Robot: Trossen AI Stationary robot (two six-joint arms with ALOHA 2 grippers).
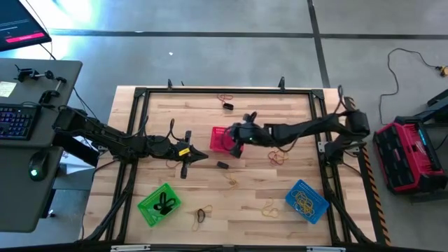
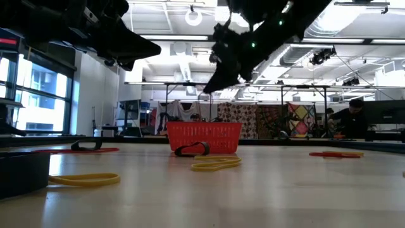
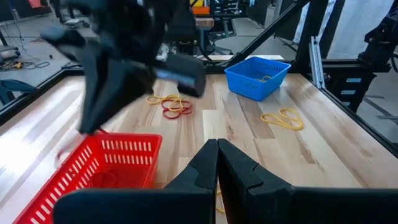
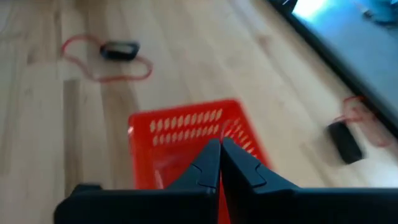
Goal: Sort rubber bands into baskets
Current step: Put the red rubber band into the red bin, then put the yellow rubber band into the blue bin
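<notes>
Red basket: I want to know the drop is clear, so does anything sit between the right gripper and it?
Nothing visible does. The right gripper, shut, hangs over the red basket, whose open top faces it.

The right gripper (image 1: 238,148) is hanging with its fingers pressed together over the near edge of the red basket (image 1: 222,138), whose lattice walls are blocking any low sideways pass, while the air above the basket is staying open in the low view. Below that gripper, toward the table's front edge, a black band (image 1: 222,165) and a yellow band (image 1: 231,181) are lying flat on bare wood. The left gripper (image 1: 198,157), also closed, is hovering close by to the basket's left.
</notes>
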